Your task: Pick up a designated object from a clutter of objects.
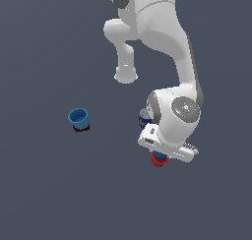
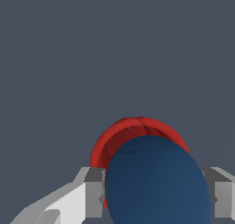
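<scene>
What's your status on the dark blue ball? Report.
Claw straddling dark blue ball, fingers at both sides; contact unclear. Red cup right behind ball. Blue can beside the wrist.

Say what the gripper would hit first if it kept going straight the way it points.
The dark blue ball already sits between the gripper's fingers. Straight beyond it lies the red cup, probably the next contact, though depth is unclear.

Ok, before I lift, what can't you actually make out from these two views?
- Dark blue ball: its lower part is cut off by the wrist view's edge; the arm hides it in the exterior view.
- Tool: fingertip contact is hidden behind the ball.
- Red cup: mostly covered in both views.
- Blue can: partly behind the wrist.
- Black clamp: not visible.
</scene>
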